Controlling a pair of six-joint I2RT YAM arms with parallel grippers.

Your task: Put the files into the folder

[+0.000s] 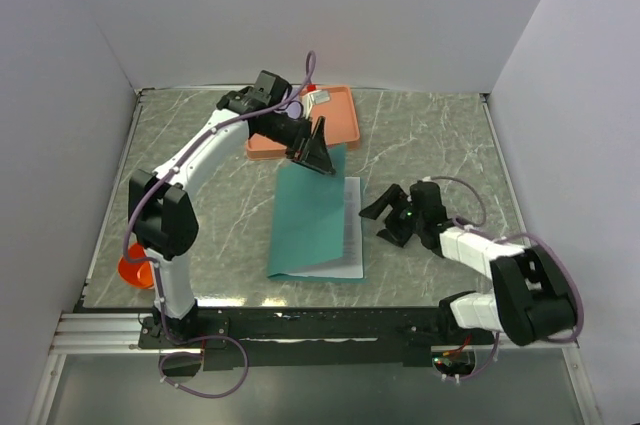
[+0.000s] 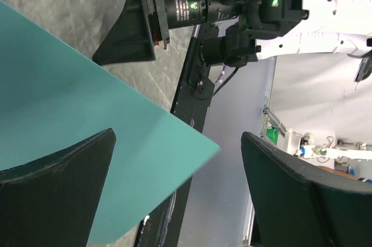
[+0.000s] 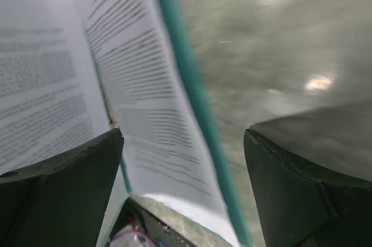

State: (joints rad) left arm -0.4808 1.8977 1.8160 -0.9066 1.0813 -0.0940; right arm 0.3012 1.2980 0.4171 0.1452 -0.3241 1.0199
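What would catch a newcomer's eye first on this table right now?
A teal folder lies mid-table with printed sheets poking out along its right edge. The left end effector stands open at the folder's far end, just in front of an orange tray. The right end effector is open too, low on the table just right of the sheets.

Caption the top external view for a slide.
Open left gripper above far end of partly open teal card folder; open right gripper beside its protruding white printed sheets.
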